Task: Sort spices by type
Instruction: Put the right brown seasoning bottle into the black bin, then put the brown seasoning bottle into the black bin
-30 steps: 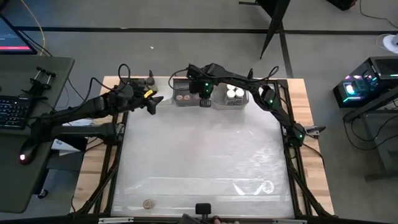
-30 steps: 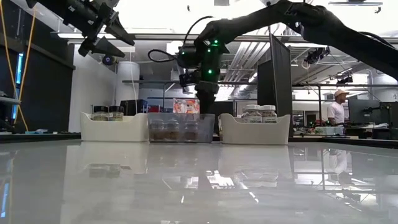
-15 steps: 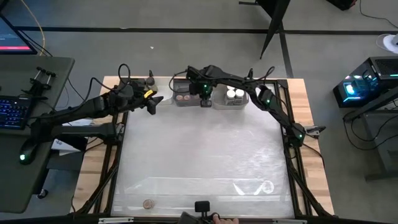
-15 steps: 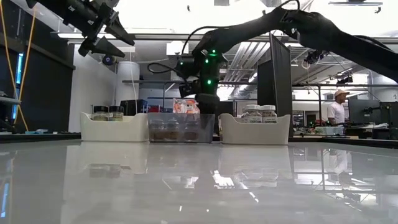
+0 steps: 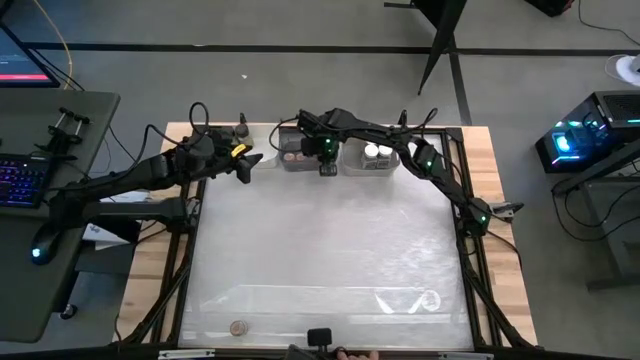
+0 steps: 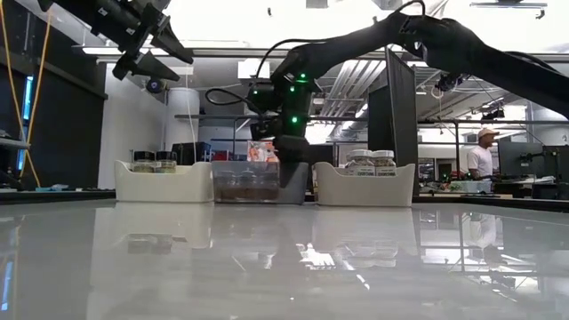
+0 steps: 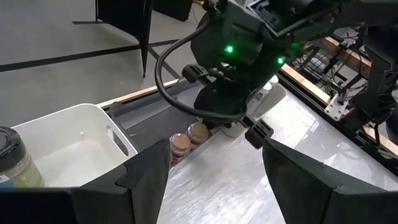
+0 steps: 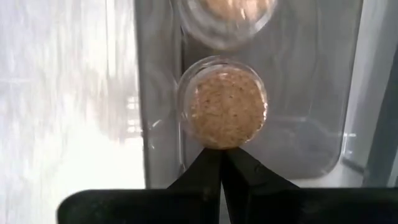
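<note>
The tabletop (image 5: 320, 250) lies open from centre to six o'clock. At twelve o'clock, three bins (image 6: 262, 184) and the right arm (image 5: 400, 145) block passage.

In the right wrist view, a second cork-capped jar (image 8: 225, 14) is cut by the picture's edge, so only part of its cap shows. In the low view, the right gripper (image 6: 292, 169) hides part of the clear bin (image 6: 244, 185), and the brown jars (image 6: 247, 186) inside look blurred. In the left wrist view, the dark-capped jar (image 7: 13, 158) is cut by the edge.
</note>
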You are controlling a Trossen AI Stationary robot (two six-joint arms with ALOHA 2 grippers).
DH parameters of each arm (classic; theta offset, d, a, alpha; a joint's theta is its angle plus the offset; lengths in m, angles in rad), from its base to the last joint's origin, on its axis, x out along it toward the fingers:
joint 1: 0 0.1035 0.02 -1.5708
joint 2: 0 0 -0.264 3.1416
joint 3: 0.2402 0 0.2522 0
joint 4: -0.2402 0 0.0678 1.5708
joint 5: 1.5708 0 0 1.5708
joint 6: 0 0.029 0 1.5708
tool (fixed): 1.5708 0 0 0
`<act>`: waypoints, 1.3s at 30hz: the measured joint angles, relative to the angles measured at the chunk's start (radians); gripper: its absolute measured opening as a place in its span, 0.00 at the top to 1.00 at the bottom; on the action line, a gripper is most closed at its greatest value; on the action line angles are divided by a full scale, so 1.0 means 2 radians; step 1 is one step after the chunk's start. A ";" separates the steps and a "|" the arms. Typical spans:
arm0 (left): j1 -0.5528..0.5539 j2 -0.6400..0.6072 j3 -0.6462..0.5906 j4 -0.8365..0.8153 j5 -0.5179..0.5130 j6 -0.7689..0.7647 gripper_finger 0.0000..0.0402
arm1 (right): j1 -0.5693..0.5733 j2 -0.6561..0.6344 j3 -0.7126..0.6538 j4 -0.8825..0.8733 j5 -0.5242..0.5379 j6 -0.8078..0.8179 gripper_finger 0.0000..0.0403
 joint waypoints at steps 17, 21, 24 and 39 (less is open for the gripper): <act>0.000 0.000 0.000 0.001 -0.007 0.000 0.39 | 0.005 -0.018 0.017 0.000 0.031 -0.015 1.00; 0.000 0.000 0.000 0.001 0.008 0.000 0.39 | -0.008 -0.037 0.017 -0.003 0.032 -0.012 1.00; -0.002 -0.004 0.003 -0.001 0.122 0.018 0.39 | -0.020 -0.062 0.017 -0.001 0.031 0.006 1.00; -0.456 0.052 0.003 -0.112 0.132 -0.270 0.53 | -0.055 -0.157 0.017 -0.033 -0.010 0.079 1.00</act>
